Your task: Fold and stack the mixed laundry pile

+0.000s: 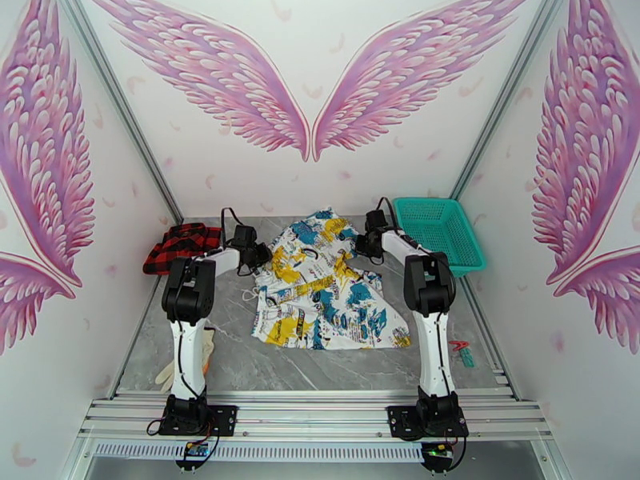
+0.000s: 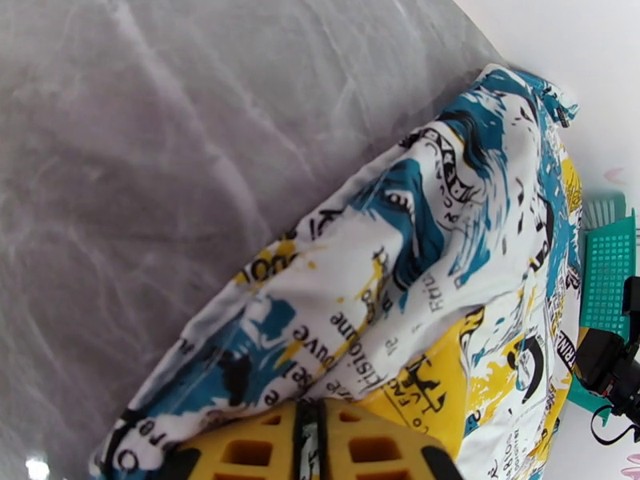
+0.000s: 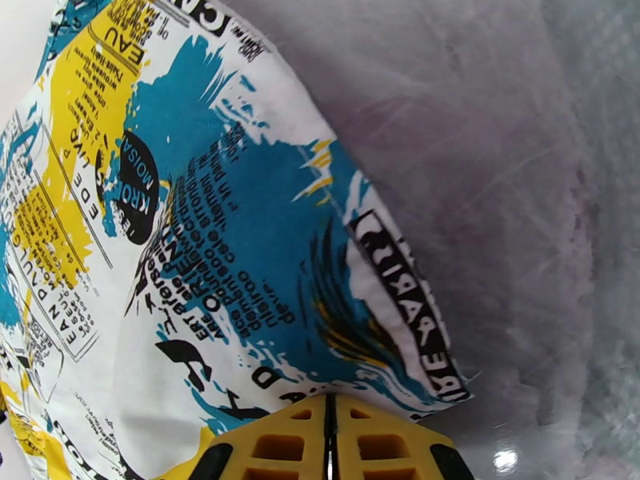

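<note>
The white garment (image 1: 326,282) with blue, yellow and teal print lies spread over the middle of the grey table. My left gripper (image 1: 258,254) is at its left edge, and the left wrist view has the yellow fingers (image 2: 264,446) pressed together on the printed cloth (image 2: 416,258). My right gripper (image 1: 366,243) is at the garment's upper right edge; its yellow fingers (image 3: 376,446) are clamped on the fabric (image 3: 224,234) there. The red-and-black check shirt (image 1: 182,245) lies bunched at the far left of the table, apart from both grippers.
A teal mesh basket (image 1: 438,230) stands at the back right, just beyond the right arm. A beige glove-like cloth (image 1: 168,370) lies by the left arm's lower link. A small red and teal item (image 1: 462,351) sits near the right edge. White walls close in on both sides.
</note>
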Controlling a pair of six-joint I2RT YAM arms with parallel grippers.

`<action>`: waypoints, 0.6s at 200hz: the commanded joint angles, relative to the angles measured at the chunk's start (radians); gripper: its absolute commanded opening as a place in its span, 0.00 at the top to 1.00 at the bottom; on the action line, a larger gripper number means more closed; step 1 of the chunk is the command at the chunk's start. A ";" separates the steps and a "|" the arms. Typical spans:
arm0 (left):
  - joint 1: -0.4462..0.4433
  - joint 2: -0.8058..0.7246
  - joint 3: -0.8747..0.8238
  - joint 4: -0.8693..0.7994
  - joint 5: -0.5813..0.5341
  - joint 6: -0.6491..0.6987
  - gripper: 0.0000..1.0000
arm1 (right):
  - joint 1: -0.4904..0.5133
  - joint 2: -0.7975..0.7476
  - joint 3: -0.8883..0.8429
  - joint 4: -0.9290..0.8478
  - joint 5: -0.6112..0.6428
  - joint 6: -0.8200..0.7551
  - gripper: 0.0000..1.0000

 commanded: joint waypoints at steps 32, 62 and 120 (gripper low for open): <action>0.013 0.089 0.157 0.088 0.119 -0.016 0.82 | -0.022 0.043 0.075 -0.052 -0.028 0.100 0.93; 0.008 -0.102 0.084 0.044 0.107 0.089 0.72 | -0.021 -0.119 0.017 -0.063 -0.068 0.045 0.93; -0.071 -0.708 -0.518 -0.193 -0.122 0.204 0.42 | -0.020 -0.798 -0.763 0.007 -0.032 0.086 0.63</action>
